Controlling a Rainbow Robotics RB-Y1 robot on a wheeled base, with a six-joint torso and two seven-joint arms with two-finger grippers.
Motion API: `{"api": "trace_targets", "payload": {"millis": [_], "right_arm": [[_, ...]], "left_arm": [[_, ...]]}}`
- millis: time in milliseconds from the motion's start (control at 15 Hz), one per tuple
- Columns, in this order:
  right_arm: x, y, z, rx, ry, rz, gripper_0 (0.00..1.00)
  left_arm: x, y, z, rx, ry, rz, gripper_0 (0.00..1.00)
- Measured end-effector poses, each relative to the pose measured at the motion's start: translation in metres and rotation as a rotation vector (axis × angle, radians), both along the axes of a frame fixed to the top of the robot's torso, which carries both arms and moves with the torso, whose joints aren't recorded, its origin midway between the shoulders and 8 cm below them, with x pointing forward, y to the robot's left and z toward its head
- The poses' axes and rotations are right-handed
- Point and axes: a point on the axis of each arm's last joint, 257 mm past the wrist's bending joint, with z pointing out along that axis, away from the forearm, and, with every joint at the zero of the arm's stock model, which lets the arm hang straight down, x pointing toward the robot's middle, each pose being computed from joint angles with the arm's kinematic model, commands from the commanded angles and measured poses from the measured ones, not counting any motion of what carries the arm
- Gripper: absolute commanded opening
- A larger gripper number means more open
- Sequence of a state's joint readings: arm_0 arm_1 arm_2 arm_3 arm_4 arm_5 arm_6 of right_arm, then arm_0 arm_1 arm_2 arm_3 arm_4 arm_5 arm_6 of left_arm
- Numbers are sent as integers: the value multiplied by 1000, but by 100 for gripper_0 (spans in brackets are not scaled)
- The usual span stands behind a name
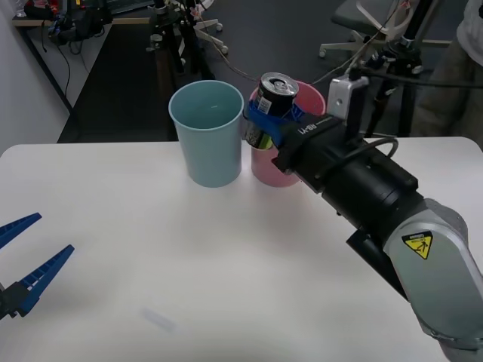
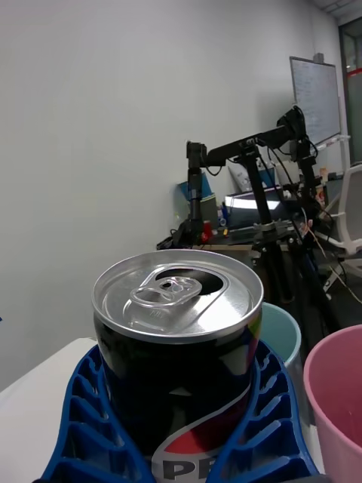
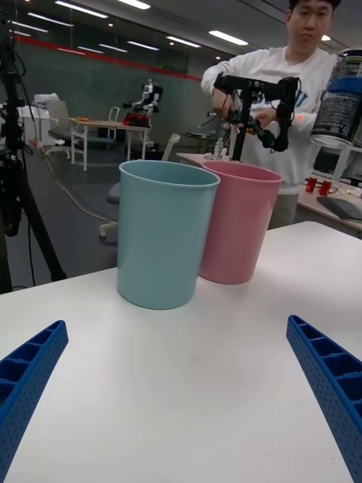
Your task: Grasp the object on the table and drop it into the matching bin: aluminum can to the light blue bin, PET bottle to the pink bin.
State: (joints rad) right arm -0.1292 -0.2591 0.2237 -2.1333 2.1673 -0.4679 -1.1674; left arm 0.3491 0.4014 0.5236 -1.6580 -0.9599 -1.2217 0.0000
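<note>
Aluminum can (image 1: 272, 105) clamped in right gripper (image 1: 269, 119) above pink bin (image 1: 303, 102); left gripper (image 1: 21, 258) fingers apart.

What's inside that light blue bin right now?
The light blue bin looks empty as far down its inner wall as shows; its very bottom is hidden by its near wall. The can is gripped in the right hand, raised above the pink bin.

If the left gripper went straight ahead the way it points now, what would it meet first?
Probably the light blue bin: the open left gripper points over bare table toward it, with the pink bin just beside. Depth is unclear.
</note>
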Motion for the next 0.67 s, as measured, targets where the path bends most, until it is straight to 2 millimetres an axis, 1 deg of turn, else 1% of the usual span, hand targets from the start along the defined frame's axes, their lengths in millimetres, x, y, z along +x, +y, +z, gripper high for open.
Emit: {"api": "trace_targets", "payload": {"millis": [267,467,667], "right_arm": [[37,22,8,-31,-16,-23,0],[65,39,19,-36,-21,-27,0],[99,53,28,-52,-31,-48,0]], "left_arm": [[0,0,0,0,0,0,100],[0,0,0,0,0,0,100],[0,0,0,0,0,0,100]]}}
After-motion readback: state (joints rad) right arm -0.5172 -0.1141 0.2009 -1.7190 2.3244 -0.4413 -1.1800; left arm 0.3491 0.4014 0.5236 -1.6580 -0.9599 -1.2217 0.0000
